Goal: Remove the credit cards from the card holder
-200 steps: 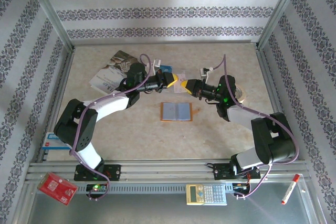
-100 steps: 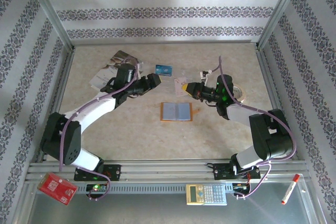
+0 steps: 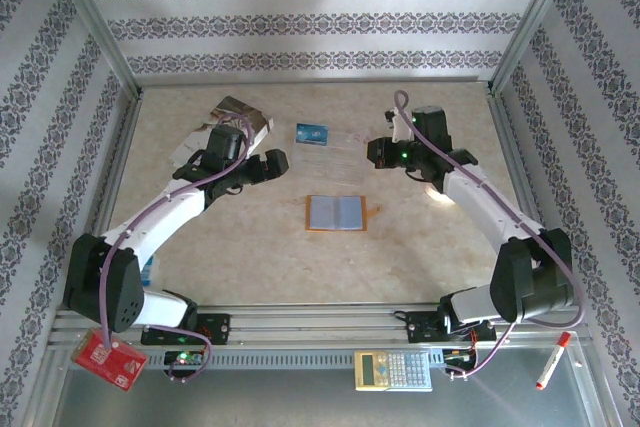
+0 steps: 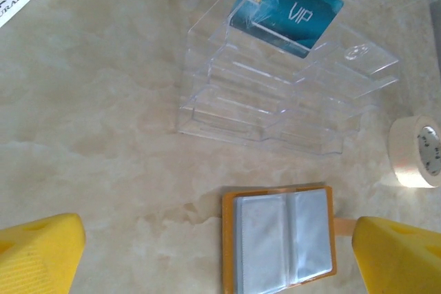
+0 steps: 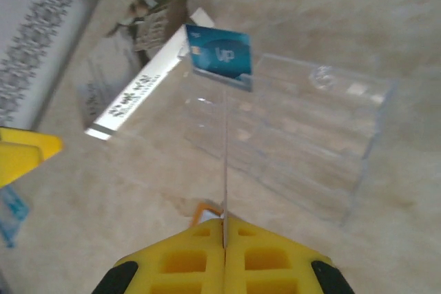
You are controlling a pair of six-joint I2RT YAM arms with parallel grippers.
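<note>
Working across the marbled counter [image 3: 250,247], I have the white glossy booklet [image 5: 146,89] lying off at the far left and out of my way. Next to it, in the middle, stands a clear tiered stand [image 4: 275,105] with a blue VIP card [image 4: 289,6] upright in its rearmost tier. The orange card holder [image 4: 279,242] lies flat and open on the counter just on the near side of that stand. The two blue-grey pockets facing up show me no card, though others may be tucked out of sight. I judge this to be the step of parking a card already drawn from the holder. My right fingers [image 5: 186,259] are pressed together on a thin pale card [image 5: 225,170], seen edge-on and aimed at the stand from its right side. Whether its far edge touches the plastic I cannot tell. The next move calls for lining that edge up with a free tier, easing it down squarely so it does not skid off the lip, and only then letting go. My left fingers [image 4: 38,256] are spread wide with nothing between them, hanging above the counter off to the left of the card holder and touching neither it nor the stand.
</note>
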